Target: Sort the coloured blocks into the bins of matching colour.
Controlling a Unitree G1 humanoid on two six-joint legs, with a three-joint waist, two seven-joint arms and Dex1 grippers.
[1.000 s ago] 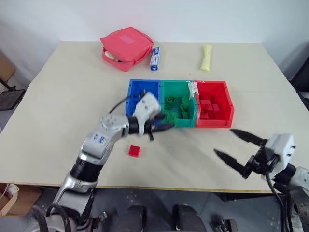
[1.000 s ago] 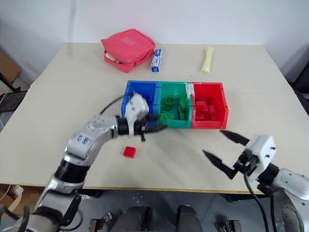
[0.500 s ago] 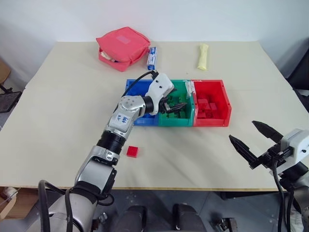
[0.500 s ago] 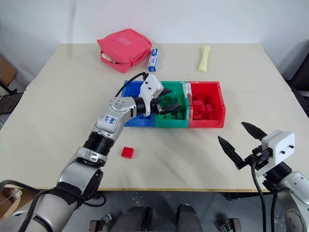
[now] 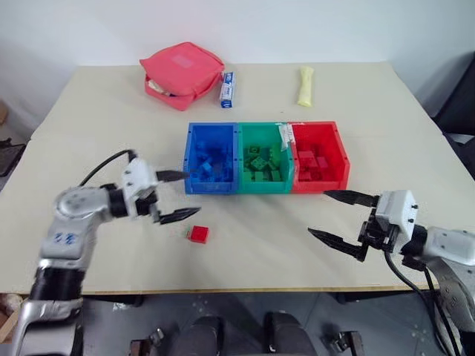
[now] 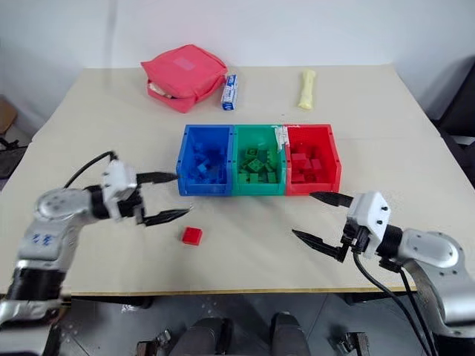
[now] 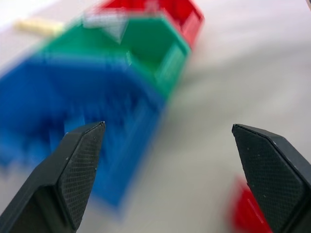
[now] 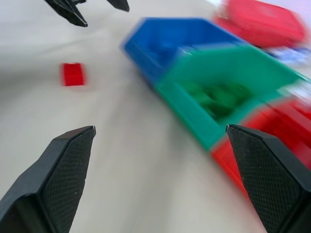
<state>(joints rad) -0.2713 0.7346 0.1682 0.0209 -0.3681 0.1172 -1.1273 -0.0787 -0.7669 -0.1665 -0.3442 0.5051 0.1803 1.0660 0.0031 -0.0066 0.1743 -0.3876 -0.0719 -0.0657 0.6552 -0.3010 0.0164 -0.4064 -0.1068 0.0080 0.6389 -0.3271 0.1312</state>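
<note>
A single red block lies on the table in front of the blue bin. The green bin and red bin join it in a row; each holds several blocks of its own colour. My left gripper hovers open and empty just left of the blue bin's front corner, a little above and behind the red block. My right gripper is open and empty in front of the red bin, pointing left toward the red block.
A pink-red zipped pouch, a blue-and-white small box and a pale yellow roll sit at the back of the table. The table's front edge runs close below both grippers.
My left gripper went from shut to open over the green bin, then pulled back left to the blue bin's front corner. The right gripper turned a little, still pointing left.
</note>
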